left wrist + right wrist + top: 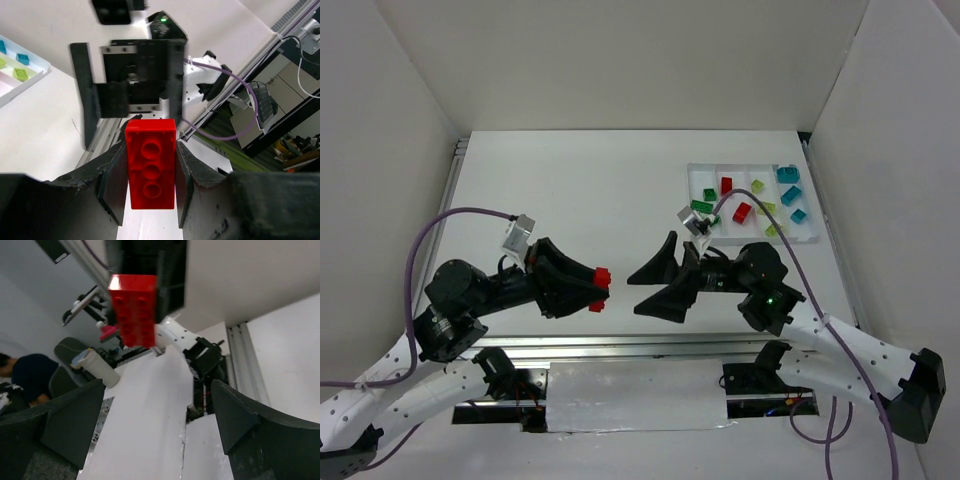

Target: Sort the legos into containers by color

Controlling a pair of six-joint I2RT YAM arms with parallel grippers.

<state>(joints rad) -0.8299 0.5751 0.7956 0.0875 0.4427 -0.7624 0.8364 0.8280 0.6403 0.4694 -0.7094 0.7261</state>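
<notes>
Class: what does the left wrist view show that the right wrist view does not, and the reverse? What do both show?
Only left wrist: a corner of the white tray holding yellow-green bricks and teal bricks, and the hollow underside of the red brick. Only right wrist: a person in dark blue in the background. Both: the left tool shut on the red brick, facing the open right tool.

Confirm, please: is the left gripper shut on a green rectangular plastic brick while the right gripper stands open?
Wrong colour: the left gripper is shut on a red rectangular plastic brick, per the left wrist view; the rest holds.
</notes>
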